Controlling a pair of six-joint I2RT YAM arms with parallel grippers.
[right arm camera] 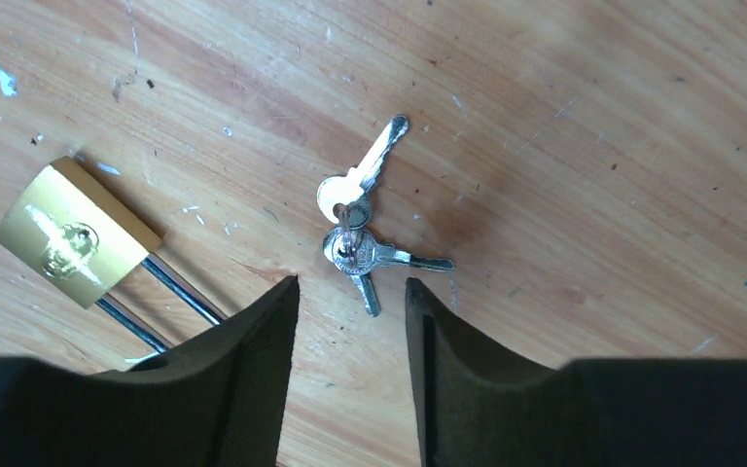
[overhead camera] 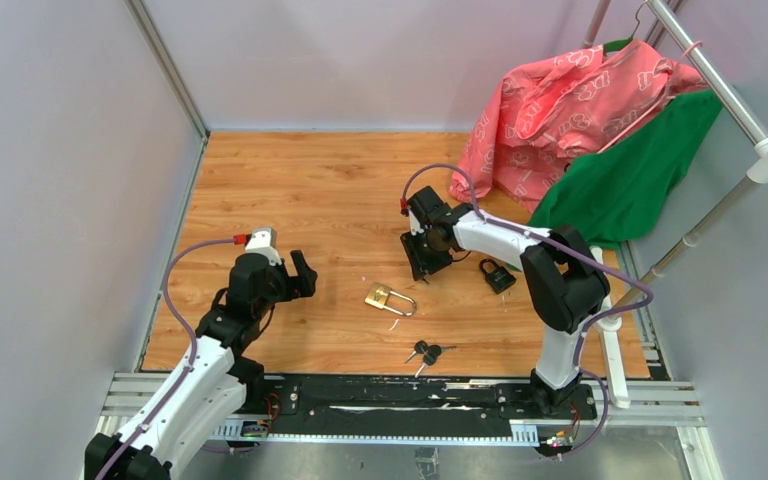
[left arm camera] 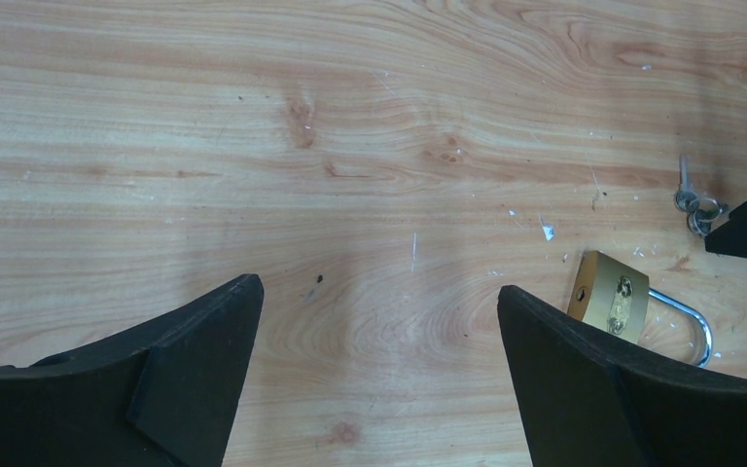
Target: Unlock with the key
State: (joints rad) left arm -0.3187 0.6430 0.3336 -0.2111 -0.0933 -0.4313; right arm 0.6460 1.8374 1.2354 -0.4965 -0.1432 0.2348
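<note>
Keys (right arm camera: 360, 229) on a small ring lie flat on the wooden surface (overhead camera: 290, 180), just beyond the tips of your right jaws and in line with the gap between them. Nothing touches them. Your right jaws stand partly apart with nothing between them. To the left of those jaws the brass padlock (right arm camera: 76, 233) lies on its side, and its steel shackle (right arm camera: 170, 292) runs back behind the left finger (right arm camera: 243, 379). You cannot tell whether the shackle is latched.

Your left jaws are spread wide and empty over bare wood. From them, the brass padlock sits just past the tip of the right finger (left arm camera: 584, 379), off to the right, and the keys lie farther out the same way. Seen from above, the padlock rests between your two sets of jaws, touching neither. A small black lock (overhead camera: 497, 275) lies to the right of the right jaws, beside that arm. A pink garment (overhead camera: 570, 110) and a green garment (overhead camera: 640, 175) hang well beyond them.
</note>
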